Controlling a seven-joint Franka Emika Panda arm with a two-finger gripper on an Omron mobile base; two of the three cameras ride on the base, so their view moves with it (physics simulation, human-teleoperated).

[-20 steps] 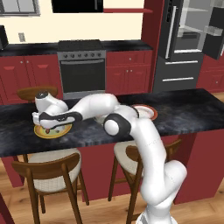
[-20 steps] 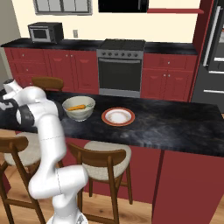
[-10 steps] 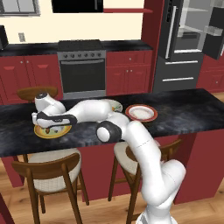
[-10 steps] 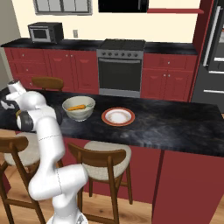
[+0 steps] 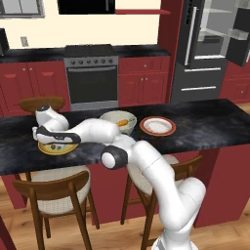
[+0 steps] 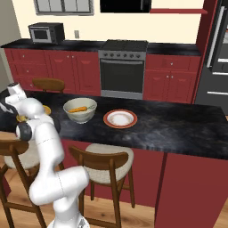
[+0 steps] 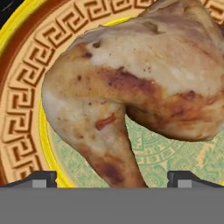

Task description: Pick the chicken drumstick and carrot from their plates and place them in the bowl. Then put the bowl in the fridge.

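The white arm's hand covers most of the yellow-rimmed plate with the pale green centre (image 5: 59,149), so from behind the robot the golden-brown roasted chicken drumstick (image 7: 144,87) on it is hard to make out. Close up, it lies across that plate's patterned middle, its top cut off by the frame. The two-finger gripper (image 7: 112,177) hangs just over it, dark tips spread wide on either side of the bone end, gripping nothing. Right of that plate stands the deep cream-white bowl (image 5: 118,122) with the slim orange carrot (image 5: 126,122) inside. Just beyond the bowl sits the white plate with the red-orange rim (image 5: 157,126), and past it the black stone counter (image 5: 205,122) lies bare. The dark grey steel fridge (image 5: 205,49) stands open behind.
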